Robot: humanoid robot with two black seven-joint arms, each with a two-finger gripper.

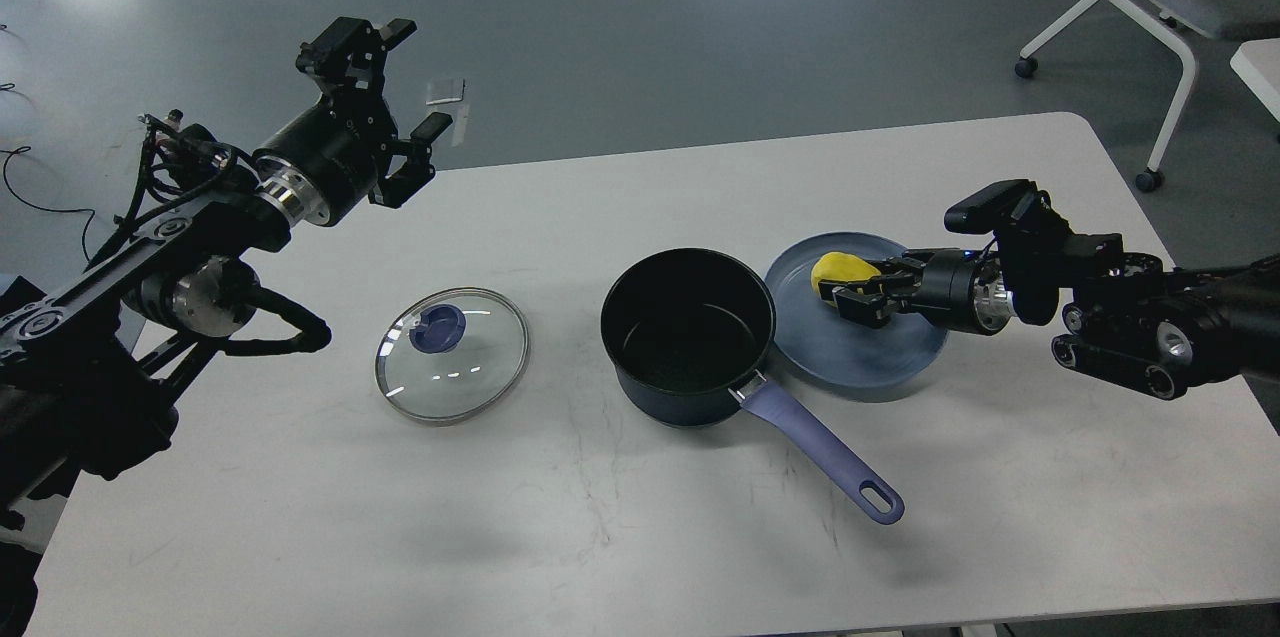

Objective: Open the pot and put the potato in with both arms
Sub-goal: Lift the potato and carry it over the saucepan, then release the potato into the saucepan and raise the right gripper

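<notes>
The navy pot [688, 332] stands open in the middle of the table, its periwinkle handle [822, 457] pointing to the front right. Its glass lid [452, 353] with the blue knob lies flat on the table to the left. The yellow potato [838, 269] is between the fingers of my right gripper [850, 289], low over the far-left part of the light-blue plate [870, 357], just right of the pot. My left gripper [412, 77] is open and empty, raised above the table's far-left edge, well away from the lid.
The white table [640, 537] has a rounded far-right corner. A white office chair [1160, 7] and another white table's corner [1262, 67] stand on the floor at the far right. Cables lie on the floor at the far left.
</notes>
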